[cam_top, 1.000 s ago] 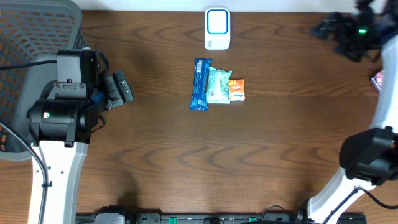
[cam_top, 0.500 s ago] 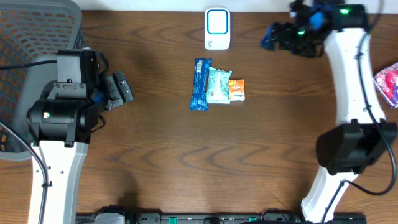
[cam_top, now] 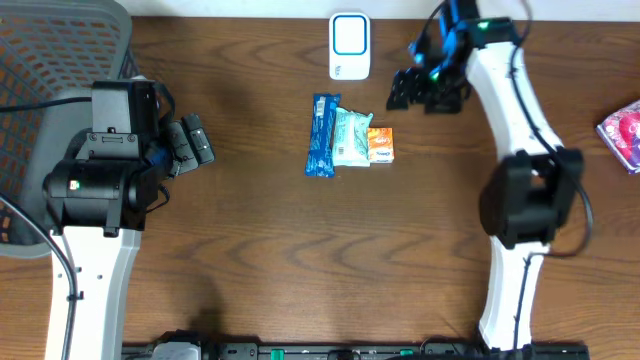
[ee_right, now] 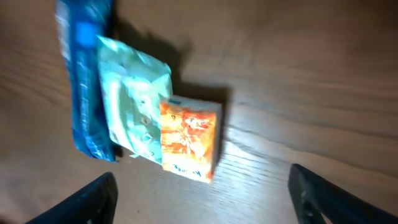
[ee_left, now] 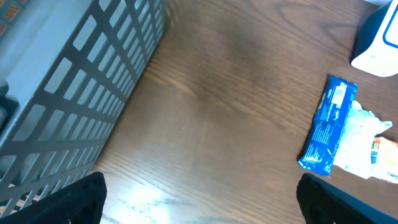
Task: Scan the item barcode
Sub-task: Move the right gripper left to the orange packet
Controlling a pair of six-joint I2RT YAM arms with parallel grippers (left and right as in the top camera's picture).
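In the middle of the dark wooden table (cam_top: 260,240) three small items lie side by side, touching. There is a long blue packet (cam_top: 322,135) on the left, a pale mint pouch (cam_top: 350,137) in the centre and a little orange box (cam_top: 381,145) on the right. Just behind them, near the far edge, sits the white scanner (cam_top: 349,45) with its blue window facing up.

The right gripper (cam_top: 402,92) hangs between the scanner and the orange box, a little to the right of both and touching neither. Seen from its own wrist, its fingers (ee_right: 93,199) stand far apart with nothing between them, and the orange box lies on the wood below.

On the left side, the left gripper (cam_top: 198,142) hovers well apart from the items, near a grey slatted basket (cam_top: 60,50). Its jaws are spread wide and hold nothing. A pink packet (cam_top: 622,130) lies at the table's right edge.
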